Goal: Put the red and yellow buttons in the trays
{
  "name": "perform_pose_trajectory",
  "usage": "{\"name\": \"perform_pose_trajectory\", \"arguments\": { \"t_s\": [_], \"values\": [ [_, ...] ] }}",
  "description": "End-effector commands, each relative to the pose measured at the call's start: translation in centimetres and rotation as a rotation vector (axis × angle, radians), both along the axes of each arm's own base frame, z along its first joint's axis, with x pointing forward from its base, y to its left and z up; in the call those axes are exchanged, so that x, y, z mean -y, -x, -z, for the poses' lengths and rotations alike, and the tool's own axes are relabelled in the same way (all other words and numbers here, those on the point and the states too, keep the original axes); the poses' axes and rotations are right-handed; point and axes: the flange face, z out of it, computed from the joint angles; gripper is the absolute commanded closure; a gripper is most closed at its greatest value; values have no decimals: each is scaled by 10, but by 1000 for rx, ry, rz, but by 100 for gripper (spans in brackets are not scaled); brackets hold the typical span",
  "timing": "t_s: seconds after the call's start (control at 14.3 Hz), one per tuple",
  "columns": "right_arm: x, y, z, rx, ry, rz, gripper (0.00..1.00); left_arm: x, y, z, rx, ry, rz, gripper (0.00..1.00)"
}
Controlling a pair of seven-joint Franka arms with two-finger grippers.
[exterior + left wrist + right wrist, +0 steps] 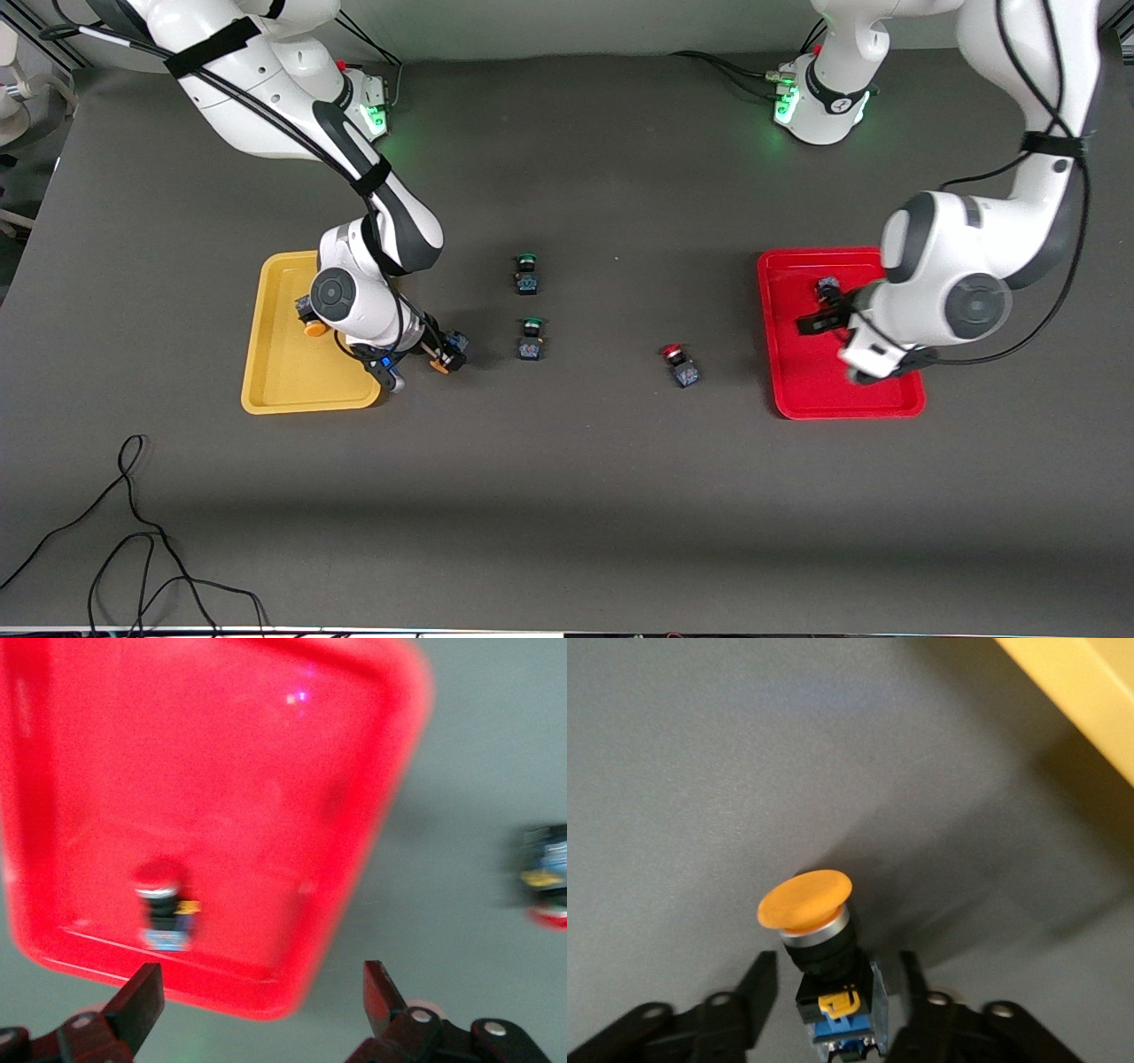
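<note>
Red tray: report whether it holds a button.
Yes. One red-capped button lies inside the red tray, beneath the open left gripper.

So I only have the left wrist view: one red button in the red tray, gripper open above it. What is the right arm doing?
Observer: The right gripper is open, its fingers on either side of a loose yellow button lying on the table beside the yellow tray.
Operator: Anything in that tray?
Observer: One trayed yellow button, partly hidden by the arm.
Operator: Anything else out there?
Observer: Two green buttons sit on the table between the trays.
</note>
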Motion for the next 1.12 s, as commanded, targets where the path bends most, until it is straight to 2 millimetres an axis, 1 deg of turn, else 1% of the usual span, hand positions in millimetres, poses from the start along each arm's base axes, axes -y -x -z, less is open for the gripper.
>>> {"name": "perform_pose_trajectory", "arguments": {
  "t_s": [0.0, 0.07, 0.14, 0.21, 0.28, 0.35, 0.42, 0.49, 0.56, 0.63, 0.77, 0.84, 0.91, 0.98, 1.05],
  "values": [
    [9, -4, -27, -8, -1, -1, 100, 91, -31, 35, -9, -35, -94, 0],
    [23, -9, -46, -8, -5, -32, 100, 116, -36, 47, -8, -35, -103, 0],
    [48, -15, -66, -27, 3, -45, 100, 127, -42, 62, 3, -32, -124, 1],
    [72, -18, -85, -47, 9, -74, 100, 138, -43, 74, 26, -18, -150, 1],
    [98, -21, -102, -51, 9, -118, 100, 152, -42, 86, 53, -5, -169, 2],
    [130, -23, -114, -45, 8, -161, 100, 162, -38, 99, 61, -5, -186, 2],
    [160, -22, -115, -52, 5, -207, 100, 171, -36, 109, 74, 0, -194, 3],
    [188, -20, -108, -53, 5, -244, 100, 176, -34, 117, 81, 4, -193, 5],
    [204, -16, -96, -49, 3, -266, 98, 179, -33, 121, 83, 6, -190, 11],
    [209, -15, -86, -33, 8, -274, 98, 178, -33, 124, 83, 5, -188, 23],
    [210, -13, -65, -31, 7, -253, 97, 179, -32, 125, 81, 3, -185, 75],
    [211, -14, -56, -23, 17, -252, 93, 179, -29, 126, 79, 1, -183, 92],
    [211, -15, -54, -16, 21, -251, 66, 178, -30, 126, 79, 0, -184, 100],
    [211, -15, -50, -20, 22, -252, 42, 179, -29, 125, 79, 1, -183, 100],
    [211, -15, -50, -18, 23, -253, 10, 178, -29, 122, 67, -6, -181, 100]
  ]
}}
